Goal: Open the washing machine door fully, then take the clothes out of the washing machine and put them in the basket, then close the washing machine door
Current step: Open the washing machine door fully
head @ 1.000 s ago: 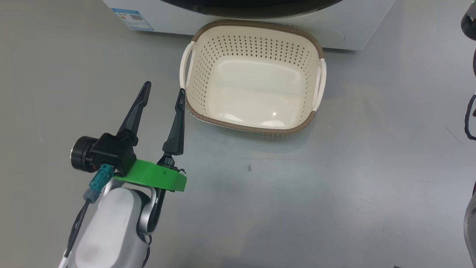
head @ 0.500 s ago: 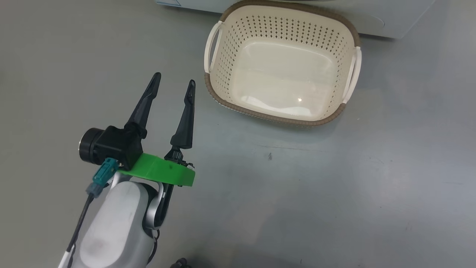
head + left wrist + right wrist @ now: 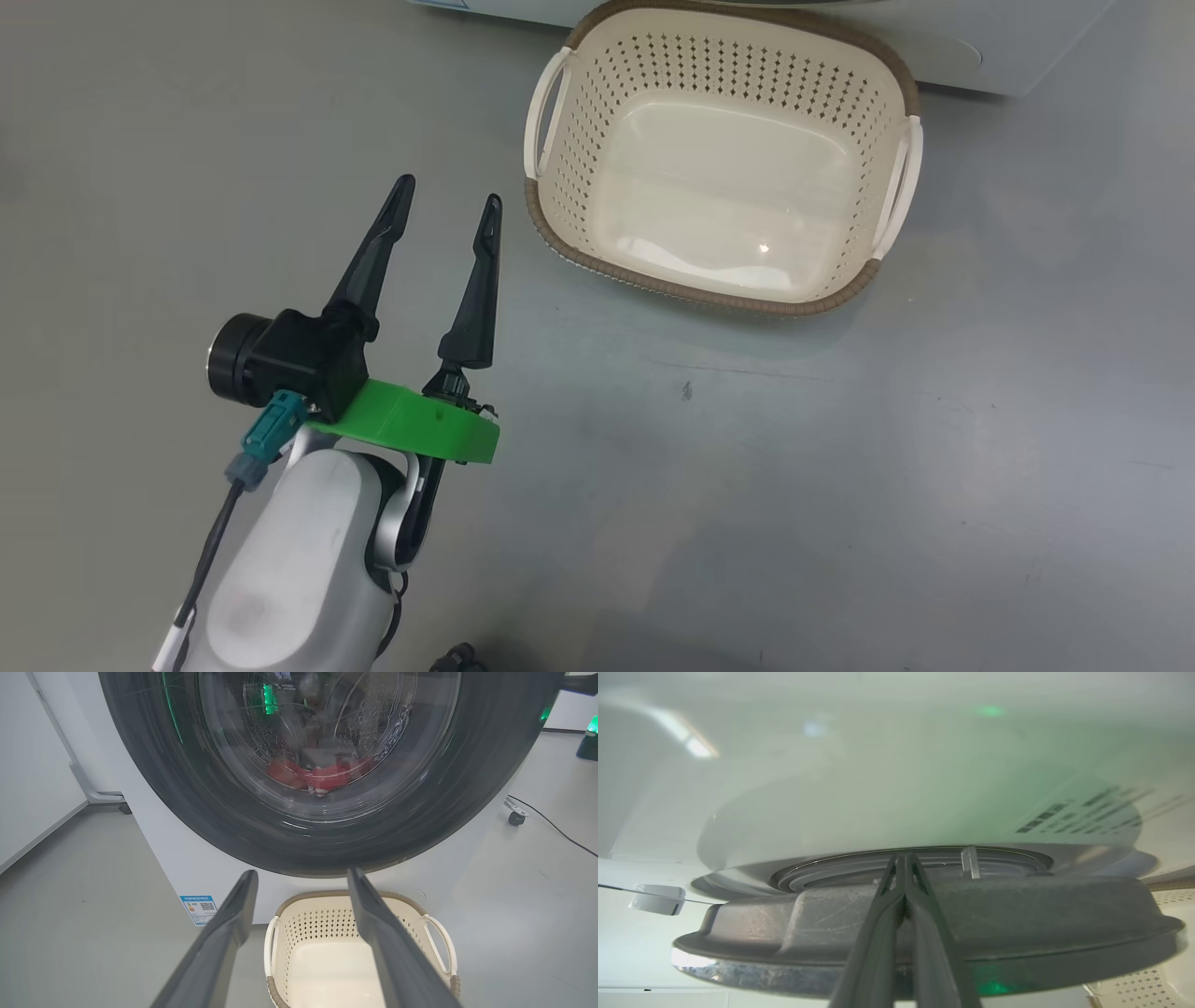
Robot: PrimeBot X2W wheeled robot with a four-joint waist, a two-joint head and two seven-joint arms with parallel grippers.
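In the left wrist view, the washing machine door (image 3: 154, 765), a glossy black ring around a glass bowl, fronts the white washing machine (image 3: 177, 868). Red clothes (image 3: 317, 774) lie behind the glass. The cream basket (image 3: 317, 924) stands empty on the floor below it. My left gripper (image 3: 301, 875) hangs open and empty, low and left of the basket (image 3: 579, 140) in the head view, where the left gripper (image 3: 448, 191) points up. My right gripper (image 3: 903, 856) is shut, its tips in the narrow gap between the door's grey edge (image 3: 1017, 914) and the machine's front (image 3: 878, 788).
The grey floor spreads wide around the basket. A blue sticker (image 3: 198, 907) marks the machine's lower left. A caster (image 3: 516, 817) with a black cable sits on the floor to the right. A white stand's foot (image 3: 93, 795) is at the left wall.
The head camera has swung, shifting the basket up and right in the picture, and the dark arm at the right edge has left the frame. The left gripper stays open.
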